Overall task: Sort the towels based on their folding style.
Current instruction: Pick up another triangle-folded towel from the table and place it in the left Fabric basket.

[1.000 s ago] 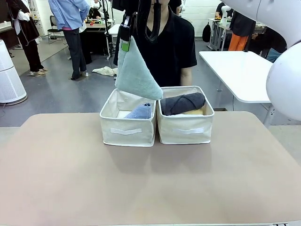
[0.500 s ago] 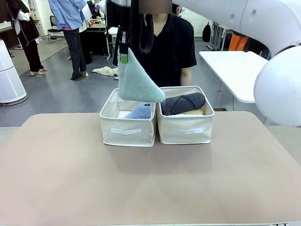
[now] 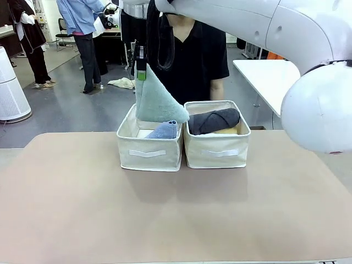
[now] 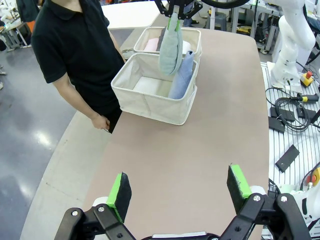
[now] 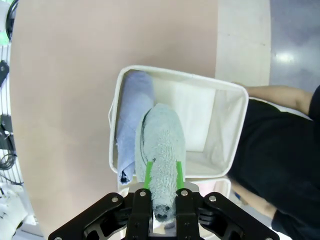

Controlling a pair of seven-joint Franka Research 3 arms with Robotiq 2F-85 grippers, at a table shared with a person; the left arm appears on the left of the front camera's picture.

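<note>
No brand, label or legible writing on any item; each cream bin carries a blank white strip handle on its near wall. Right pincer: reaches across from the right arm, hangs above the left bin, green pads clamped on the top corner of the pale teal-grey triangle towel; in the right wrist view the pads pinch the towel's upper edge, and the towel hangs straight down over the bin's open mouth, its lower edge at about rim height, its low corner just above the divide between the two bins. Lavender-blue triangle towel: inside the left bin, lying along the near wall; pale bin floor open beside it, toward the person. Right bin: touching the left bin side by side, holds the dark grey rolled towel on top, its ends reaching both side walls, with a yellow towel partly visible beneath it and a pink one seen from the left wrist view. Left pincer: fingers spread wide apart, nothing between them, high above the near end of the surface. Surface: tan, rounded corners, bare from the bins to the near edge and to both side edges. Person in a black shirt stands at the far edge directly behind the bins, one hand at the edge of the surface.
</note>
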